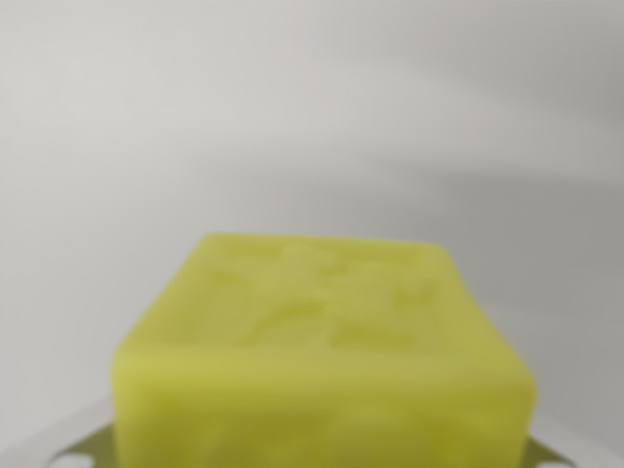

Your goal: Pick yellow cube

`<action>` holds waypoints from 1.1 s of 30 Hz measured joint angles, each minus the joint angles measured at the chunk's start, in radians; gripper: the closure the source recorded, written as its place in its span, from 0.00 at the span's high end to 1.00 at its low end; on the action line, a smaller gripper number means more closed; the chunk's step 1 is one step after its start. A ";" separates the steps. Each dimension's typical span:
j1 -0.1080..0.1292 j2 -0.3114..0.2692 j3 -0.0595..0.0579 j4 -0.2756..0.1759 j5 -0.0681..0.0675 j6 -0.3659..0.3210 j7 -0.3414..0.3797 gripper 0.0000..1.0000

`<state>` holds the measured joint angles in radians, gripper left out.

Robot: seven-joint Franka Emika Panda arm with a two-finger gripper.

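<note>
The yellow cube [322,341] fills the lower middle of the wrist view, very close to the camera and blurred, with a faint relief pattern on its top face. Grey metal parts of my gripper [322,453] show at the bottom edge: one finger [86,444] at the wrist view's left of the cube and one [551,453] at its right. Both lie flush against the cube's sides, so the gripper looks shut on it. The cube's underside is out of view, as are the fingertips.
Behind the cube there is only a blurred, pale grey-white surface [312,117], with a softer grey band across the upper right.
</note>
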<state>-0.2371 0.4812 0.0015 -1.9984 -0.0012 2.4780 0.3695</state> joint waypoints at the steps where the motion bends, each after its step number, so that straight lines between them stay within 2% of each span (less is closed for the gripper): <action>1: 0.000 -0.005 0.000 0.000 0.000 -0.005 0.000 0.00; 33: 0.000 -0.146 0.000 0.020 0.000 -0.166 0.000 0.00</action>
<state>-0.2370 0.3352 0.0015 -1.9786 -0.0009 2.3117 0.3692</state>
